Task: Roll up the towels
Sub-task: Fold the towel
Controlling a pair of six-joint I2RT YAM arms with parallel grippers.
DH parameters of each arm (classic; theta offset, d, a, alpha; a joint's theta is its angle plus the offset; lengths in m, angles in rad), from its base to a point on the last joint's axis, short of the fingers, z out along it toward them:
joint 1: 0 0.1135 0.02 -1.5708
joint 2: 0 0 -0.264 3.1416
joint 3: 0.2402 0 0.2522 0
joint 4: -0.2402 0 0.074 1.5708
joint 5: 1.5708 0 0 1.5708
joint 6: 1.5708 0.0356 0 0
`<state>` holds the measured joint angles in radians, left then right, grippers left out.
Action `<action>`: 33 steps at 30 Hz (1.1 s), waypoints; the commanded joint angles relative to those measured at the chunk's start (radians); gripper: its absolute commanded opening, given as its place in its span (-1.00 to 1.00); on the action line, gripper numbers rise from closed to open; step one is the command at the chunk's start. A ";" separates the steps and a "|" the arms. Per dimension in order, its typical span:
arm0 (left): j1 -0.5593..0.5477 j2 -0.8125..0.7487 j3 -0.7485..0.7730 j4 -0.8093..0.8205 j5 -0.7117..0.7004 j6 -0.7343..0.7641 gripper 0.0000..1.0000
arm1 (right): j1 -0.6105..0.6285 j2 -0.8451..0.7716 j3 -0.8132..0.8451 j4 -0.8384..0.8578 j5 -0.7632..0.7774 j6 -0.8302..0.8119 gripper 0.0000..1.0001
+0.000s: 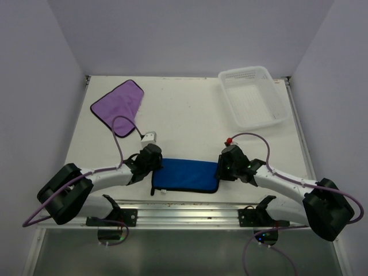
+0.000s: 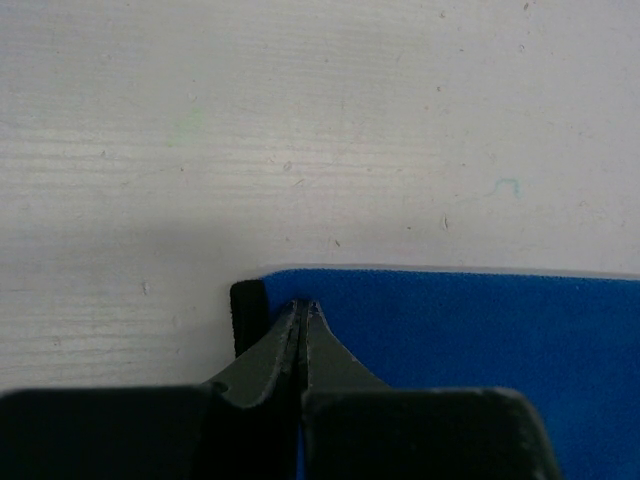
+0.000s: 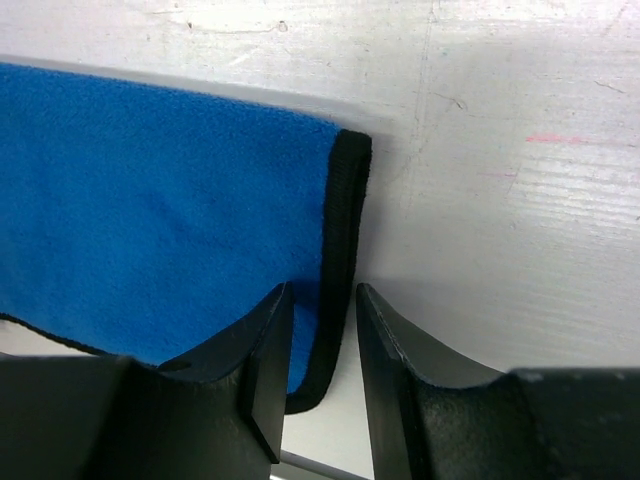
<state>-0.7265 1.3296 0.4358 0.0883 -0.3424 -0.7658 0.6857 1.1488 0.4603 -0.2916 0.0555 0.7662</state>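
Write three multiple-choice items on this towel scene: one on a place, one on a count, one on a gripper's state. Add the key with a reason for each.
1. Where on the table does the purple towel lie?
A. At the near edge, between the arms.
B. At the far left.
C. At the far right.

2. How many towels are in view?
A. Three.
B. One.
C. Two.

3. How does the right gripper stand?
A. Open, astride the black hem of the blue towel.
B. Shut on the purple towel.
C. Shut, with nothing near it.

Key:
1 B: the top view shows it lying flat at the far left.
2 C: only the purple one and the blue one show.
3 A: the right wrist view shows the hem running between the parted jaws.
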 commanded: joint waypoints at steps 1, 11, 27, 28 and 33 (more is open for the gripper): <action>0.006 0.006 -0.003 -0.030 0.003 0.013 -1.00 | -0.005 0.032 0.028 0.002 -0.005 0.007 -0.28; 0.006 0.005 -0.002 -0.035 0.005 0.013 -1.00 | -0.003 0.048 0.021 -0.014 0.004 0.013 -0.52; 0.007 -0.153 0.099 -0.177 -0.006 0.042 -0.18 | -0.005 0.055 0.047 -0.011 -0.011 -0.004 -1.00; 0.006 -0.180 0.124 -0.191 -0.013 0.046 -0.15 | -0.005 0.052 0.052 -0.021 -0.010 -0.007 -1.00; 0.007 -0.305 0.191 -0.283 -0.055 0.075 -0.03 | -0.005 0.031 0.124 -0.107 0.033 -0.060 -1.00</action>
<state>-0.7265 1.0981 0.5621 -0.1310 -0.3450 -0.7277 0.6849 1.1915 0.5110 -0.3340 0.0570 0.7483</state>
